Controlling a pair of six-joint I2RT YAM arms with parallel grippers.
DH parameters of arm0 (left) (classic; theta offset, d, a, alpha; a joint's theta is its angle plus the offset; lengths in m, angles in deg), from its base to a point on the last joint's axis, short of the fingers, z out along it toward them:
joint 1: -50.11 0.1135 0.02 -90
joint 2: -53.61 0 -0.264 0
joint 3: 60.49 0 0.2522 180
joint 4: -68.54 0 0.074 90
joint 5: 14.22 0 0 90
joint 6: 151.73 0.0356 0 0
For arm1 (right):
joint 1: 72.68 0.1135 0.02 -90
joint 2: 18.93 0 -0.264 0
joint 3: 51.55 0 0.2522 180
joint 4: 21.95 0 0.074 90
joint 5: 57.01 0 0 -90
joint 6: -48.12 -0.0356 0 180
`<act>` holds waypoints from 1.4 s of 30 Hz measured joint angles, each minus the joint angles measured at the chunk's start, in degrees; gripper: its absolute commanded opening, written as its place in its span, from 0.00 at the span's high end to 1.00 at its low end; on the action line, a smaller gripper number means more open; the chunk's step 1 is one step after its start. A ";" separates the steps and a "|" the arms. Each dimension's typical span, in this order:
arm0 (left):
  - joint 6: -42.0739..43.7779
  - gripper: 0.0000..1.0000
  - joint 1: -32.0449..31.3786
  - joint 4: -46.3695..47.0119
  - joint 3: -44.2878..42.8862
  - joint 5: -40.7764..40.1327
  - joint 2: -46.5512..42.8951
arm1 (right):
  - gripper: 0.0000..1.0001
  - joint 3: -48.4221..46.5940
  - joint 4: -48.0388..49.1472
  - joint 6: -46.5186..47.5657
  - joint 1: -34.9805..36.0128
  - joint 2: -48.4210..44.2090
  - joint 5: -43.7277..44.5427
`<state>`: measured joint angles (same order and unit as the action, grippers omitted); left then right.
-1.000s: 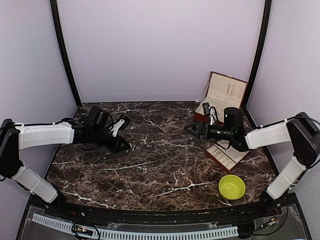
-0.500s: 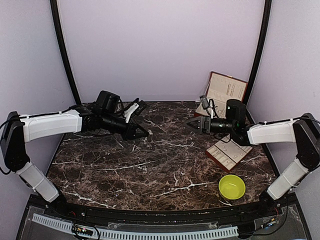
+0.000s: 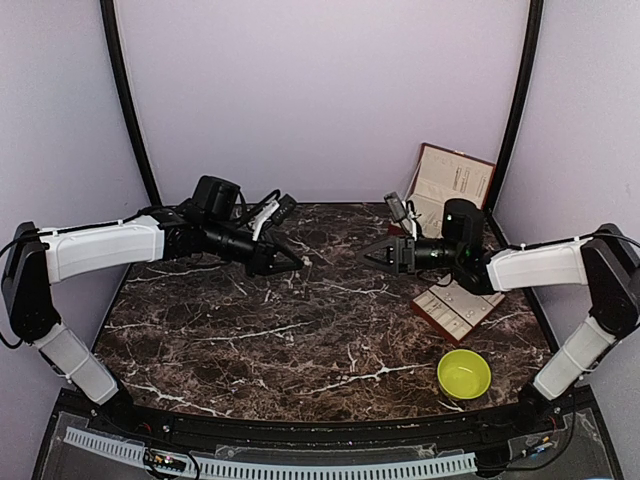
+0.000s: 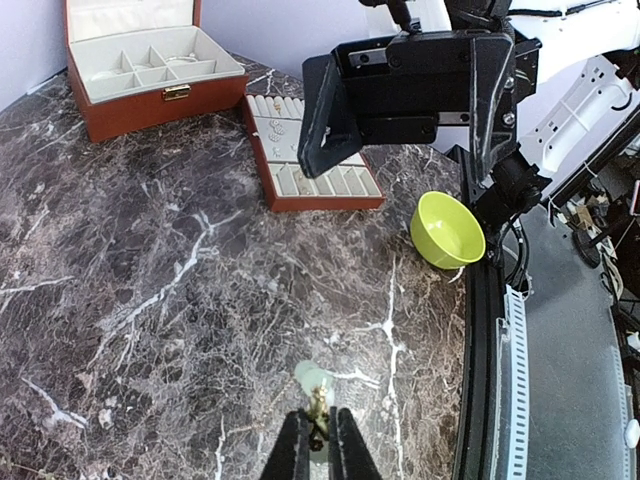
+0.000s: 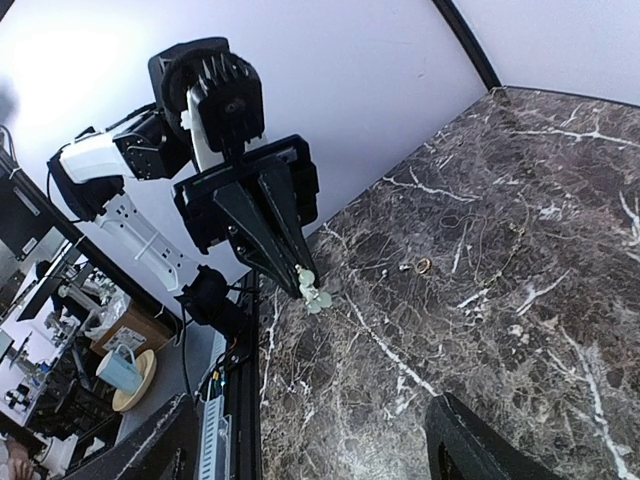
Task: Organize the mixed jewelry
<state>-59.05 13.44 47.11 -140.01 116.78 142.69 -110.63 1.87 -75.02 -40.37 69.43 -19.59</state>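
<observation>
My left gripper [image 3: 297, 262] hangs above the back middle of the table, shut on a small earring with pale green beads [image 4: 313, 379]. The right wrist view shows the same earring [image 5: 315, 296] dangling from the left fingertips. My right gripper [image 3: 384, 252] faces it from the right, level with it and a short gap away, open with nothing between its fingers [image 4: 327, 115]. More of the mixed jewelry lies on the marble: a small gold ring [image 5: 423, 265], tiny studs [image 5: 401, 268] and a thin chain [image 5: 478, 232].
A reddish-brown box [image 3: 447, 186] with cream lining stands open at the back right. A cream-lined compartment tray [image 3: 455, 311] lies in front of it. A yellow-green bowl [image 3: 464, 374] sits near the front right edge. Purple walls enclose the table.
My left arm has swung right and toward the back, carrying the earring to the middle. The right gripper has shifted slightly left toward it, and its jaws have narrowed a little.
</observation>
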 measured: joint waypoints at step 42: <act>1.60 0.94 -0.63 -1.86 0.00 4.55 0.87 | 0.56 -15.96 -4.87 4.22 8.59 16.39 -7.58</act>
<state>-57.45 12.81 45.26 -140.01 121.32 143.56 -126.59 -3.01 -70.80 -31.78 85.82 -27.17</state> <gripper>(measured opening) 0.065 0.450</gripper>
